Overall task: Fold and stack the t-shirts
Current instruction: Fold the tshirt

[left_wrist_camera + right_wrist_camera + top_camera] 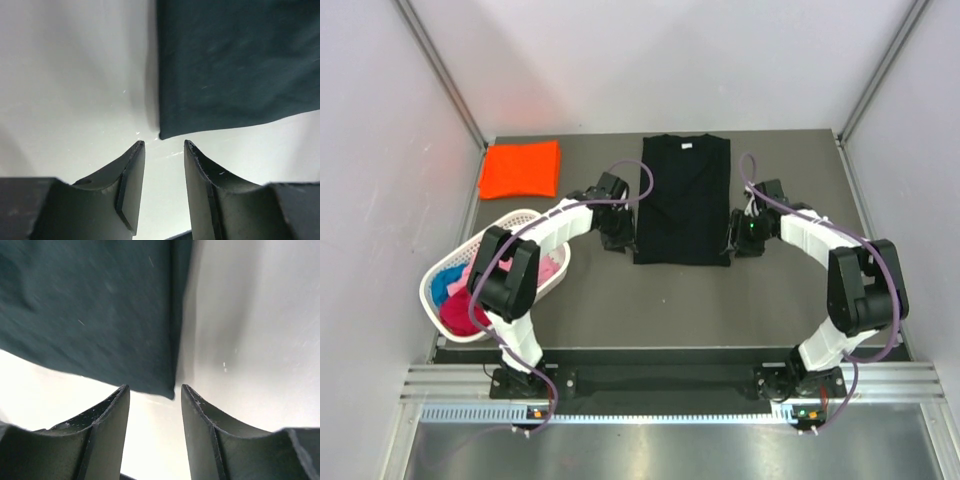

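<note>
With the black cloth t-shirt [682,200] lying flat on the grey surface [770,300], sides folded in, your left jaws and right jaws stand open and empty at its near corners: pinch both and fold the hem toward the collar.

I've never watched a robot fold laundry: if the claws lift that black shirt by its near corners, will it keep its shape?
Probably not: the black t-shirt lies flat like soft cloth, so it would likely sag between the left claw and right claw. Its sides look folded in and might fall open.
</note>
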Robot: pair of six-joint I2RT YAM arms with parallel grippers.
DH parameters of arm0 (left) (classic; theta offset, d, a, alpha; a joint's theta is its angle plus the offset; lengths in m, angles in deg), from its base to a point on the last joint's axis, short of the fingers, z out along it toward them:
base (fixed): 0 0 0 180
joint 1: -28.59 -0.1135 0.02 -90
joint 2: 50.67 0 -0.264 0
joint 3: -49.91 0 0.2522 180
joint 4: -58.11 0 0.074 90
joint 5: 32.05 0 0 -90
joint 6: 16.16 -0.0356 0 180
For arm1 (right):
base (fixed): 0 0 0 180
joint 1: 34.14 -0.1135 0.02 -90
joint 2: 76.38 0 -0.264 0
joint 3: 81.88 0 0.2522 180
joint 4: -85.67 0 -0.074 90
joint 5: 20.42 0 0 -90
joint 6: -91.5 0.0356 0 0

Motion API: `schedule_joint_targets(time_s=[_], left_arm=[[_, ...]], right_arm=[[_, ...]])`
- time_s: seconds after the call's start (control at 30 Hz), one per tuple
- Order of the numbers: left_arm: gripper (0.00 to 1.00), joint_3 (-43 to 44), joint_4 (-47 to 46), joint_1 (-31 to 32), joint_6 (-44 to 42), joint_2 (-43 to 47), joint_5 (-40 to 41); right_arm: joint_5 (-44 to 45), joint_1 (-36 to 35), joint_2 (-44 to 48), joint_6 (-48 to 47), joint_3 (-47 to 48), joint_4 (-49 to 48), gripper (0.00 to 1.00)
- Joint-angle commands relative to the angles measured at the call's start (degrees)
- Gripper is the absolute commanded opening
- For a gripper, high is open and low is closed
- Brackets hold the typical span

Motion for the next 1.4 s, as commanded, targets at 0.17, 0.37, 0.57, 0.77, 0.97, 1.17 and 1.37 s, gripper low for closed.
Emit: schedule_joint_targets(time_s=[0.17,0.37,0.57,0.77,0.97,1.17,1.37], left_arm=[[0.42,-3.8,-9.6,-0.5,1.1,-2.0,-6.3],[0.39,-6.6,-13.9,-0.5,1.7,-3.6,-9.0],[0.00,-9.1,-12.0,-0.1,3.5,-1.0,-7.0],[0.00,-17.0,-10.8,2.7,8.1,6.7,0.6],[0.02,-22.1,-12.2,5.6,10.8,9.7,-0.2],[0.32,-16.7,-4.1,6.0,10.1,9.9,5.8],[0.26,-3.8,-2.1,2.9,6.0,5.0,4.8]], right_arm=[[-4.2,0.3,1.2,-3.1,-4.9,-8.1,0.45],[-7.2,0.3,0.8,-2.4,-8.5,-12.4,0.40],[-1.3,0.3,4.1,-1.7,-10.7,-9.7,0.00],[3.1,0.2,12.9,0.8,-18.3,-6.7,0.00],[2.7,-0.6,18.3,2.8,-25.0,-7.4,0.03],[3.7,-0.5,23.2,3.6,-24.6,-3.5,0.33],[3.9,-0.4,20.6,1.2,-14.5,-2.9,0.39]])
